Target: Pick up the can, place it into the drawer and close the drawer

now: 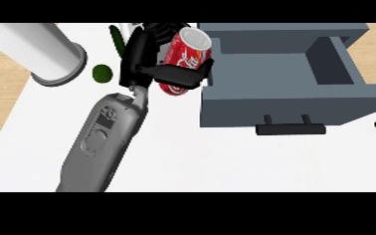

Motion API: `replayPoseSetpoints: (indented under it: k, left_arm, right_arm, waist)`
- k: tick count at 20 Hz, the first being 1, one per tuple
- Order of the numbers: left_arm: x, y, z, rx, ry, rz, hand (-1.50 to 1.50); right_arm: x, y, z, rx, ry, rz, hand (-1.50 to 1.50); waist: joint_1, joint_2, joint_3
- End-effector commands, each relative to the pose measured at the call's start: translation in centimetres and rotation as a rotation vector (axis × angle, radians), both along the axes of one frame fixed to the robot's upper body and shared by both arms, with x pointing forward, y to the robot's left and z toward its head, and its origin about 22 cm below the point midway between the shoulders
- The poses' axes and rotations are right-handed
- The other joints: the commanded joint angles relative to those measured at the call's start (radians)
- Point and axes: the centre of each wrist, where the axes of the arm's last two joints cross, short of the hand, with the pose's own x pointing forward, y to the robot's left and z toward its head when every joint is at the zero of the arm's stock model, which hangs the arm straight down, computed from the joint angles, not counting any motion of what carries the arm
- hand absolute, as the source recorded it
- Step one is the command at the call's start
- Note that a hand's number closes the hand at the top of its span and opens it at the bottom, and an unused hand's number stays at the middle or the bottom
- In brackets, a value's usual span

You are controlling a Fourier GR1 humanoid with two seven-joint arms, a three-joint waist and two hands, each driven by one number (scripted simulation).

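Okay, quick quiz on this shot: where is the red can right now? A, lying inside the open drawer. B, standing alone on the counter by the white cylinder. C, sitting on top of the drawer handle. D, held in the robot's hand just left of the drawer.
D: the black left hand curls round the red can, which sits tilted beside the left wall of the open grey drawer, not yet inside it.

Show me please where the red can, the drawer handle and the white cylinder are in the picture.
red can (192, 46): head view, on its printed red side, below the silver top.
drawer handle (290, 129): head view, on the middle of the black bar.
white cylinder (37, 45): head view, on its curved white side.
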Motion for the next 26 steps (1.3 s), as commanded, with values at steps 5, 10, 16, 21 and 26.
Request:
replayPoseSetpoints:
  k: [5,10,16,21,26]
  left_arm:
    - [2.6,-5.2,5.8,0.019,-0.025,-0.015,1.5]
    - [2.9,-7.7,7.4,0.037,-0.03,-0.018,1.5]
    - [4.7,-10.5,9.9,0.053,-0.001,-0.01,1.5]
    - [5.1,-11.5,9.6,0.094,0.015,-0.009,1.5]
    - [6.7,-11.3,8.6,0.104,0.02,0.024,1.5]
  right_arm:
    - [-1.2,-0.3,0.5,-0.004,0.002,0.007,-1.5]
    - [-0.5,0.7,1.9,-0.009,-0.007,-0.009,-1.5]
    - [1.5,0.3,1.0,-0.018,-0.012,0.016,-1.5]
    - [0.7,1.7,0.3,0.005,0.007,0.019,-1.5]
    - [1.3,0.5,0.9,-0.019,-0.005,0.028,-1.5]
  waist:
    - [-0.01,0.001,0.0]
    - [-0.006,0.001,0.0]
    - [-0.021,0.006,0.001]
    - [-0.026,0.006,0.001]
    - [-0.046,0.015,0.001]
